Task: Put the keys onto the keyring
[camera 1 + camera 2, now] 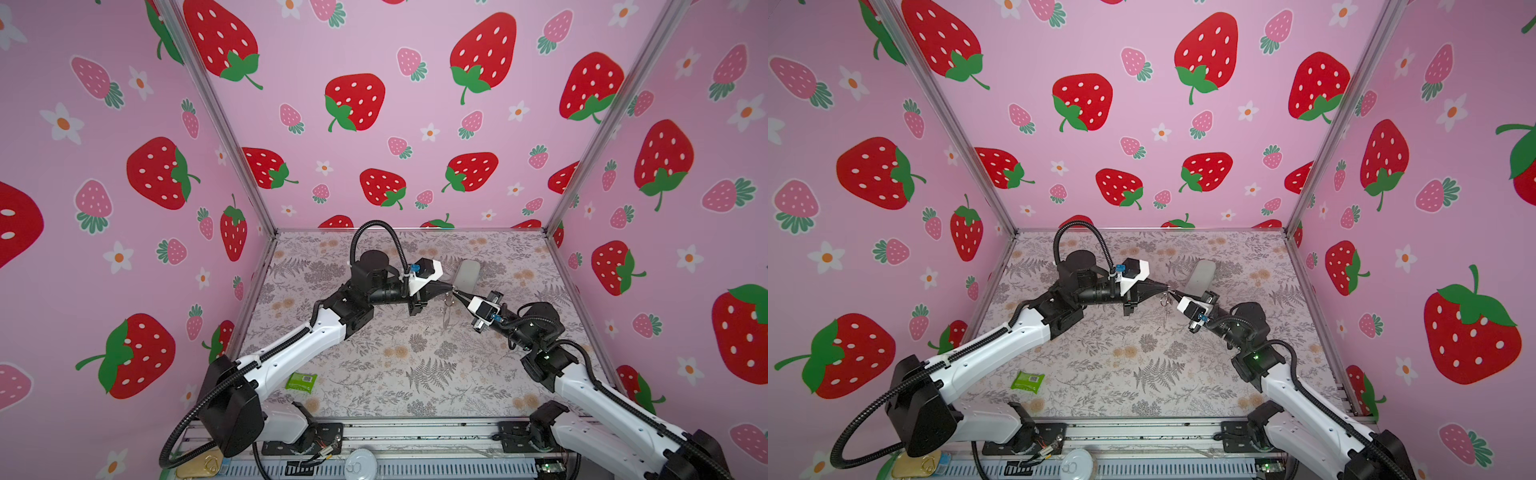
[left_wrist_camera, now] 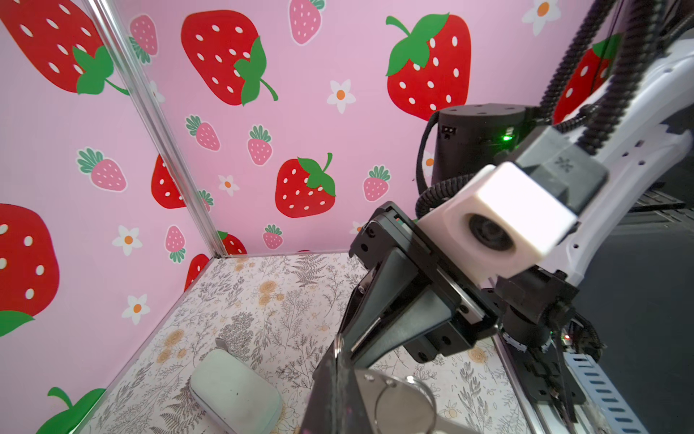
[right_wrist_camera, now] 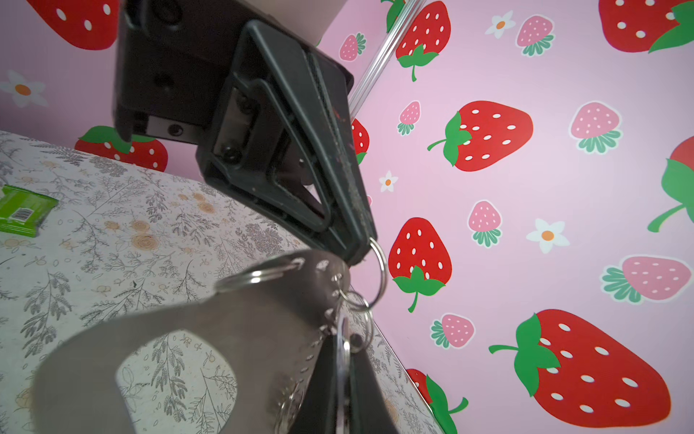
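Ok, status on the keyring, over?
Left hand shut on a keyring ring; right hand shut on it too. Strap hangs between them. Keys not made out. Pale case lies behind, clear of both.

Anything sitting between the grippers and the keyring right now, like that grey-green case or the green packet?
Nothing visible does. Both the left gripper and right gripper are shut on the keyring at its metal rings, held above the table. The case lies behind them and the packet near the front, both apart.
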Tool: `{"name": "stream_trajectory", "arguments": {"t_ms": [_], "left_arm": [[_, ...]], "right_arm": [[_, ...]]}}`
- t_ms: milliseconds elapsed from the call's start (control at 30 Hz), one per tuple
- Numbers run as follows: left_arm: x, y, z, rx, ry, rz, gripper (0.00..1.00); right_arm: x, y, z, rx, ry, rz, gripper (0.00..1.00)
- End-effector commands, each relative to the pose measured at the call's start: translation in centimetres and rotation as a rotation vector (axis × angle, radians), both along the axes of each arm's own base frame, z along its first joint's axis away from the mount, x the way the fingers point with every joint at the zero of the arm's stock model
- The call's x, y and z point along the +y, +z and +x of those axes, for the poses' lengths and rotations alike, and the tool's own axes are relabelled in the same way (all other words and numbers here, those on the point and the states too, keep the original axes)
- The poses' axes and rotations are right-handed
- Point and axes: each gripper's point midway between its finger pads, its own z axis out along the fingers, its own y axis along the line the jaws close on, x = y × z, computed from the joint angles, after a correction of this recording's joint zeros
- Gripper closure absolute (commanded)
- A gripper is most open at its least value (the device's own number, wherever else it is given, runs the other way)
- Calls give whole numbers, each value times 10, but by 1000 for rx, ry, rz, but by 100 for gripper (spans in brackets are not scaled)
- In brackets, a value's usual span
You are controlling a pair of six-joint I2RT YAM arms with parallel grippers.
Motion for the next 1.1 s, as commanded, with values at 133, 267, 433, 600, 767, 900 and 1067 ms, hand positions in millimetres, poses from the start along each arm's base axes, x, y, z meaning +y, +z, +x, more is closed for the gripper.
{"name": "stream_trajectory", "arguments": {"t_ms": [133,267,433,600,767,900,1067], "left_arm": [[-9,32,15,-27,75,-158,100],[-11,36,23,-14,111,-207,100],[-16,38,28,1,131,-254,100],[-22,40,33,29,135,-325,100],[-19,40,32,6,134,-316,100],[-12,41,32,6,103,-305,100],[-4,44,29,4,63,-288,100]], "right_arm": [[6,11,3,-94,-61,-39,93],[10,3,9,-87,-81,-57,93],[9,6,11,-107,-107,-47,93],[9,9,14,-110,-120,-33,90],[3,8,17,-75,-152,4,79],[-5,2,17,-32,-168,35,59],[-31,11,12,-20,-214,122,1]]}}
